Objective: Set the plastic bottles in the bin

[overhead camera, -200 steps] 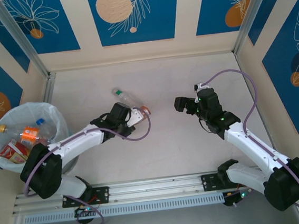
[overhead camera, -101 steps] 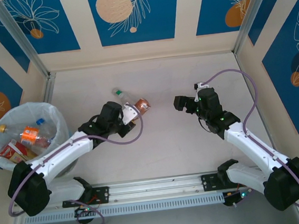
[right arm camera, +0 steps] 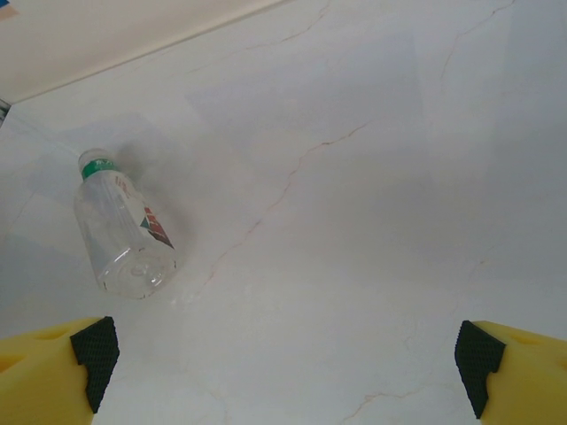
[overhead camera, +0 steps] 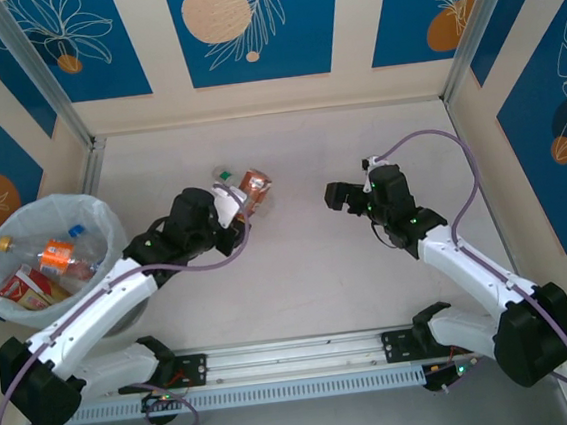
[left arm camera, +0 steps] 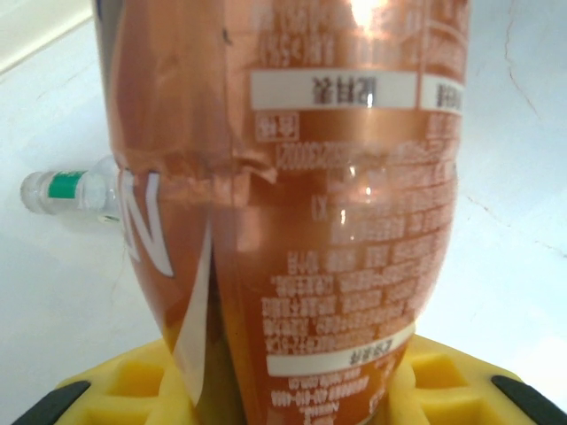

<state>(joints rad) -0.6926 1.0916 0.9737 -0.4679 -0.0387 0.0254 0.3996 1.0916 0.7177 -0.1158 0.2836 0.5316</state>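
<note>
Change: within the last second the left gripper (overhead camera: 234, 203) has carried the brown-labelled bottle (overhead camera: 253, 184) up from the middle of the tabletop (overhead camera: 319, 269). The arm's elbow has swung back toward the near-left corner.
Meaning for the task: the pick looks complete, and the carry to the bin (overhead camera: 92, 207) appears to be next.
Left gripper: clamped firmly on the brown-labelled bottle. In the left wrist view the yellow fingers flank its lower body.
Right gripper (overhead camera: 336, 196): spread wide and holding nothing, hovering right of the tabletop's middle with its pads facing the bare surface.
Green-capped bottle (right arm camera: 124, 235): clear and lying on its side toward the far edge, just beyond the held bottle. It is not yet collected.
Bin: stands off the tabletop's left edge, near the near-left corner, and is lined with a translucent bag.
Bin contents: several bottles, among them an orange-labelled one (overhead camera: 59, 256), and a red carton (overhead camera: 28, 287). A yellow cap (overhead camera: 5, 242) and a blue cap (overhead camera: 76, 230) also show.
</note>
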